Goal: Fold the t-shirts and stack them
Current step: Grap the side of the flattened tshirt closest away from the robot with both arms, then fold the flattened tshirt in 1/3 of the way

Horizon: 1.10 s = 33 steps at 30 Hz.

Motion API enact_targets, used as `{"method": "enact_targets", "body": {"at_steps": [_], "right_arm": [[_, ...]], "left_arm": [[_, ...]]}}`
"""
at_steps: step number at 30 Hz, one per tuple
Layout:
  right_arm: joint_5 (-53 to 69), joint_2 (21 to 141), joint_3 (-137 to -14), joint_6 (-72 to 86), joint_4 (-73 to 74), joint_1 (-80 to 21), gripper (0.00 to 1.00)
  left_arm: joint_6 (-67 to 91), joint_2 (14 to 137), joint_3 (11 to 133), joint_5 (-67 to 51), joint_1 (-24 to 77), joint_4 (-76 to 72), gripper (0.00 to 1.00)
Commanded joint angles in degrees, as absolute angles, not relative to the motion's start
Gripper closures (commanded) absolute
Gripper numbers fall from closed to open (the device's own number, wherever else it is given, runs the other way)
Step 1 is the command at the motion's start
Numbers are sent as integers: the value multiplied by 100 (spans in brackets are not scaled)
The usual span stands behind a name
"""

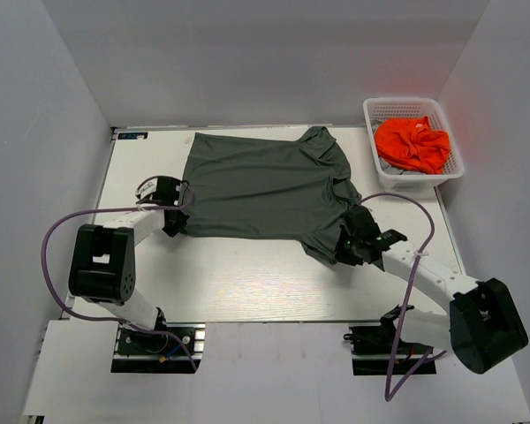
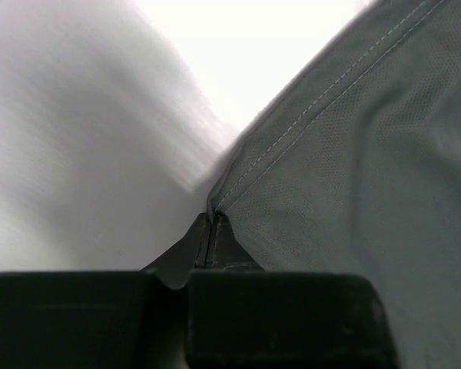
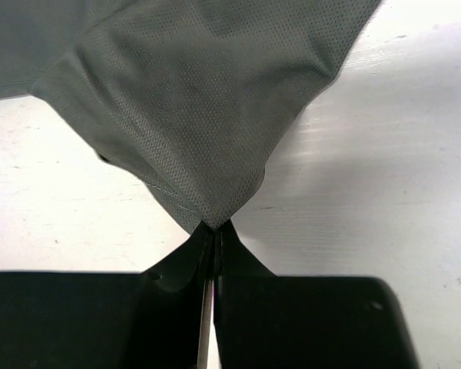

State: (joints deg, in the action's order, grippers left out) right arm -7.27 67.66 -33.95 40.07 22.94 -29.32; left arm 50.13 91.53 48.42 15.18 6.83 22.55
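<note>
The dark olive-grey t-shirt point(image 1: 265, 185) lies spread flat on the white table, its sleeves at the right. My left gripper point(image 1: 175, 223) is shut on the shirt's near-left hem corner; the left wrist view shows the jaws pinching the stitched corner of the shirt point(image 2: 353, 154). My right gripper point(image 1: 346, 246) is shut on the near-right sleeve; the right wrist view shows a point of the shirt's fabric point(image 3: 200, 115) clamped between the closed jaws. The bright orange t-shirt point(image 1: 412, 143) lies crumpled in the basket at the far right.
A white lattice basket point(image 1: 378, 113) stands at the table's far right corner, with some grey cloth under the orange shirt. Grey walls enclose the table on the left, back and right. A bare strip of table point(image 1: 247, 283) runs in front of the shirt.
</note>
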Motion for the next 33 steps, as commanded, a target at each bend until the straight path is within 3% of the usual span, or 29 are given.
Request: {"method": "enact_targets", "body": {"at_steps": [1, 14, 23, 33], "right_arm": [[-879, 6434, -3445, 4060, 2566, -2962, 100], [-520, 4737, -3235, 4070, 4008, -2988, 100], [-105, 4922, -3497, 3806, 3262, -2988, 100], [-781, 6070, -4595, 3850, 3137, -2892, 100]], "left_arm": [[5019, 8852, 4553, 1406, 650, 2522, 100], [5089, 6813, 3577, 898, 756, 3209, 100], [5036, 6548, 3796, 896, 756, 3208, 100], [5036, 7452, 4895, 967, 704, 3270, 100]]}}
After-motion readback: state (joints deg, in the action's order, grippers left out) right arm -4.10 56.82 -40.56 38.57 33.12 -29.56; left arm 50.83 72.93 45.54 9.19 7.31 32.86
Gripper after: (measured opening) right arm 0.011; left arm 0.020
